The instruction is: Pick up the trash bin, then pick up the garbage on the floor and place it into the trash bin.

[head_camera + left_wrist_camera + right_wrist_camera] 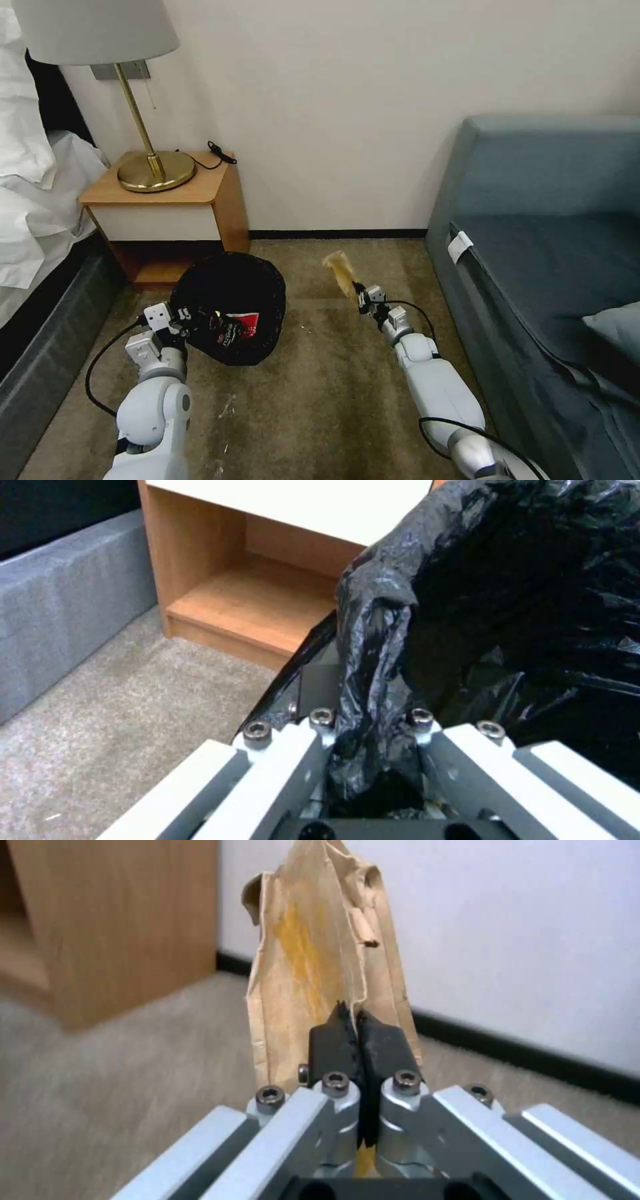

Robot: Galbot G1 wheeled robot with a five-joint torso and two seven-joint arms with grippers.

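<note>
Left gripper (373,730) fingers pinch the trash bin (230,313) rim; right gripper (353,1025) fingers clamp the paper scrap (313,965).

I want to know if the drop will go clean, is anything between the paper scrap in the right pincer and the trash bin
Nothing visible. The right pincer holds the tan paper scrap above bare carpet, and the trash bin, gripped at its bag-lined rim by the left pincer, sits to its left with only open space between them.
</note>
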